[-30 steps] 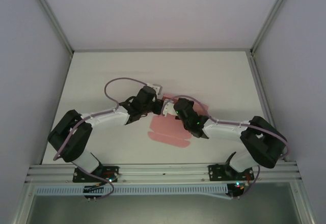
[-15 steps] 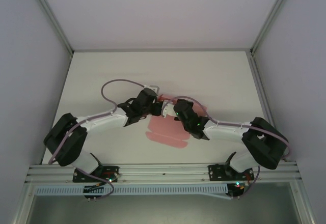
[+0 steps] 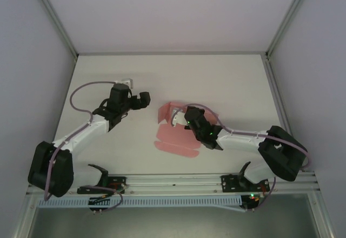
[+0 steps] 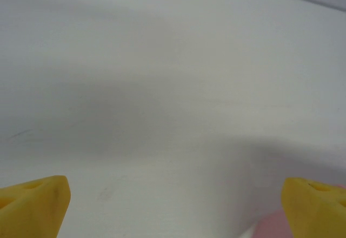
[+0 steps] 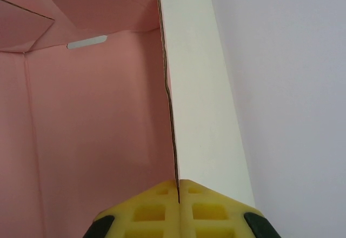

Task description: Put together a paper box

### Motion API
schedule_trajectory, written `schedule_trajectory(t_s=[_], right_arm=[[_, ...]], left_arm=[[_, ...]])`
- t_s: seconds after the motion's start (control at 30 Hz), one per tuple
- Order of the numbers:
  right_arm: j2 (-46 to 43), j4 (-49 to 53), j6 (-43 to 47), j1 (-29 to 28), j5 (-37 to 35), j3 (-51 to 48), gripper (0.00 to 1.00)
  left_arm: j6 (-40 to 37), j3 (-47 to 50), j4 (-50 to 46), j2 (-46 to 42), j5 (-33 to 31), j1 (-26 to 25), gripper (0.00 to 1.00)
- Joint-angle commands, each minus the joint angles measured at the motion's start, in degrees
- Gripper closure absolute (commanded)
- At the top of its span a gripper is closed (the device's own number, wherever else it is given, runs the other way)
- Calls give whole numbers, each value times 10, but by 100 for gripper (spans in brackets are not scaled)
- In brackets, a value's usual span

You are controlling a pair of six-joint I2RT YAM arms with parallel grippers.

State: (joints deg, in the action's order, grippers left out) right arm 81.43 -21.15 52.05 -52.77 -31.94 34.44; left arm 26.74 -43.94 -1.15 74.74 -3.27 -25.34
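Here, right pincer (image 5: 178, 189) is clamped on the one paper box (image 5: 97, 130), left pincer (image 3: 143, 98) spread apart.

One paper box (image 3: 173, 140) (pink), one table (image 3: 216, 75), two claws: left claw (image 3: 142, 98), right claw (image 3: 176, 119).

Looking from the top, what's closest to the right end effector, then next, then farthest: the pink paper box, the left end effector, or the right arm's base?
1. paper box: touching, with one raised flap pinched in the right end effector.
2. left end effector: off to the left, open, apart from the box.
3. right arm's base: at the table's near edge, on the right.
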Motion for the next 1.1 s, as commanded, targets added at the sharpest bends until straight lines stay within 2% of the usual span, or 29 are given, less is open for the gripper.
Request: schedule_trajectory(t_s=[0.0,0.17,0.33,0.47,0.6,0.7,0.93,1.07], right_arm=[[3,8,-1,2,1,-7,100],[5,17,-2,4,-2,-5,100],[7,18,-6,3,-2,-4,100],[8,24,-10,4,1,-1,100],[10,32,-12,3,0,1,100],[13,32,-12,4,-5,1,100],[8,38,-15,4,3,3,100],[12,46,-16,4,7,5,100]], left_arm=[[-69,5,14,51,76,4,1],[-113,20,52,92,179,-4,5],[-148,15,49,115,189,-29,8],[-188,8,58,131,206,-66,15],[-201,8,73,140,207,-95,19],[-202,12,90,149,219,-102,20],[-186,9,138,174,215,-101,31],[-187,11,180,180,255,-102,33]])
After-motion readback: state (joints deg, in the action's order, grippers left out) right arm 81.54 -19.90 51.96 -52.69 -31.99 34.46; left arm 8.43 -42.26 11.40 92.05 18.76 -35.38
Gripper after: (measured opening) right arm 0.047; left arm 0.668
